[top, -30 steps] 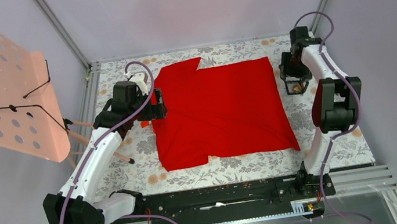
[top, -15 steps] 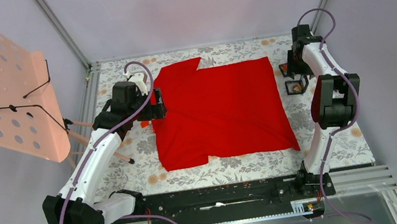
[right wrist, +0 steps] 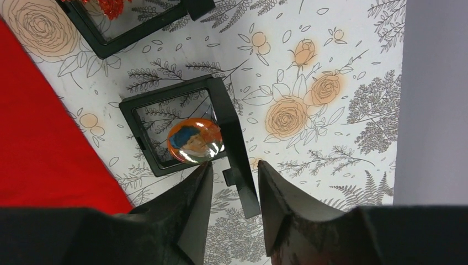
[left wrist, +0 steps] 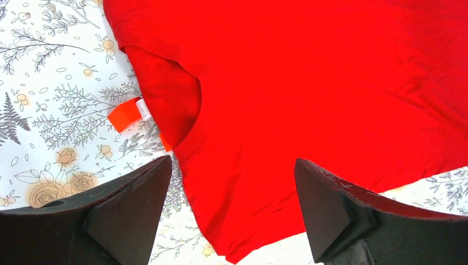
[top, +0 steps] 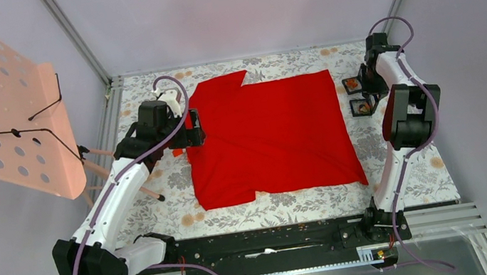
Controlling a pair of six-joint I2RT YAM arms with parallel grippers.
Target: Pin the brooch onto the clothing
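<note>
The clothing (top: 276, 133) is a red shirt lying flat on the flowered table, its neckline and orange label (left wrist: 126, 114) towards the left arm. My left gripper (left wrist: 232, 165) hovers wide open over the shirt's edge (left wrist: 309, 83) by the neckline, holding nothing. The brooch (right wrist: 195, 141), a round glossy badge with an orange and blue portrait, rests in an open black frame case (right wrist: 129, 113) right of the shirt. My right gripper (right wrist: 234, 165) is just behind that case. Its narrowed jaws straddle the case's black lid (right wrist: 234, 138), with a small gap still showing on the left side.
A second black case (right wrist: 118, 36) with something red in it lies beyond the brooch case. The enclosure's grey wall (right wrist: 436, 99) is close on the right. A pink perforated board (top: 0, 114) with black wire hooks leans at the far left, on wooden legs (top: 98, 169).
My right arm has swung to the right and down towards the cases, and its jaws have drawn closer together. The left arm and the shirt have not moved.
</note>
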